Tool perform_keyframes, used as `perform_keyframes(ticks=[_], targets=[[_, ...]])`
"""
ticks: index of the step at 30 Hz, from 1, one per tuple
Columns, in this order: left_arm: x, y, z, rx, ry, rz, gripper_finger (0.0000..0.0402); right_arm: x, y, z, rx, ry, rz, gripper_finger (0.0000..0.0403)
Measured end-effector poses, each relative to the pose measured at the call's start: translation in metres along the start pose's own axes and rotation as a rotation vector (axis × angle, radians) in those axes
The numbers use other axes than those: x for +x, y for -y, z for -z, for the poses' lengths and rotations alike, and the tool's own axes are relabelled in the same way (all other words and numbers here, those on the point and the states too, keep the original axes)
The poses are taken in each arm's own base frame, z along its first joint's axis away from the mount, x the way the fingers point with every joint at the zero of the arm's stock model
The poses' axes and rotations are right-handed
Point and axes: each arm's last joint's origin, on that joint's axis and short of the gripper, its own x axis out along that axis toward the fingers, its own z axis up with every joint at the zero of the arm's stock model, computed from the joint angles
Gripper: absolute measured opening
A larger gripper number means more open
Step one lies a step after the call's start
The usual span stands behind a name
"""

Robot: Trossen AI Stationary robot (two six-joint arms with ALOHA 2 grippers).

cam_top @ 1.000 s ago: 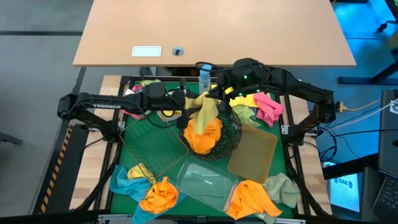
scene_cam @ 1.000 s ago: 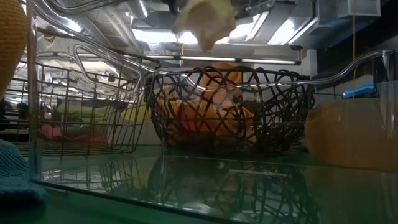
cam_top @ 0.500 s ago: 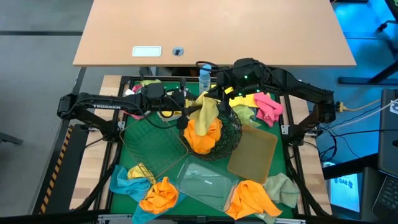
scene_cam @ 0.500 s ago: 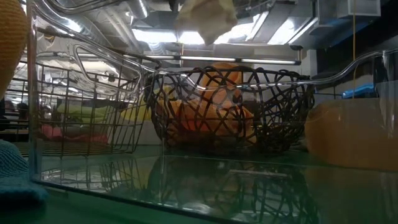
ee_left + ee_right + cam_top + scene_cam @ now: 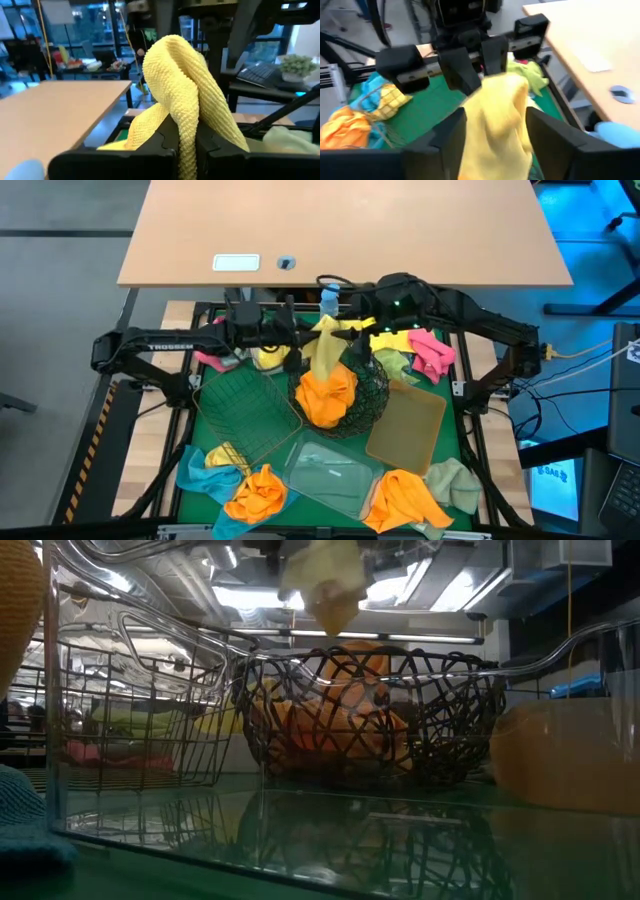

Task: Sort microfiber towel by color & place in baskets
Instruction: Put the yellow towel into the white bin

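hanging above the green mat [image 5: 215, 418], the yellow towel [image 5: 328, 345] sits clamped in the left gripper [image 5: 300, 340]; right gripper [image 5: 352, 332] spread apart.

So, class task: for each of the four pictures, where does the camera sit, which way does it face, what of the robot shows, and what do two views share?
High view: above, looking down at a slant; both arms meet over the black wire bowl.
Low view: table height, looking level through the wire bowl; no arm clearly shows.
Left wrist view: on the left arm, left hand shut on the yellow towel.
Right wrist view: on the right arm, right hand open around it, facing the left hand.
Shared: all four show the yellow towel.
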Motion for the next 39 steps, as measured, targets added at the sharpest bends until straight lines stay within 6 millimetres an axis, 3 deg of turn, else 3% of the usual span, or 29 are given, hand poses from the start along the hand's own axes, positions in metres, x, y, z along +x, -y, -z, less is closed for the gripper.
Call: perform_keyframes(ticks=[10, 17, 24, 32, 39], targets=[[-0.037, -0.042, -0.004, -0.050, -0.149, -0.145, 0.0002, -0.053, 0.006, -0.002, 0.005, -0.101, 0.066, 0.0238], [-0.056, -0.063, 0.012, -0.059, -0.361, -0.291, 0.0002, -0.064, 0.007, 0.001, -0.025, -0.122, 0.109, 0.0239], [-0.047, -0.073, 0.051, -0.012, -0.579, -0.340, 0.0002, -0.056, 0.008, 0.010, -0.050, -0.181, 0.119, 0.0239], [-0.047, -0.075, 0.109, -0.050, -0.763, -0.327, 0.0002, -0.028, 0.008, 0.039, -0.056, -0.312, 0.116, 0.0239], [-0.050, -0.073, 0.135, -0.066, -0.848, -0.312, 0.0005, -0.009, 0.009, 0.063, -0.052, -0.351, 0.108, 0.0239]])
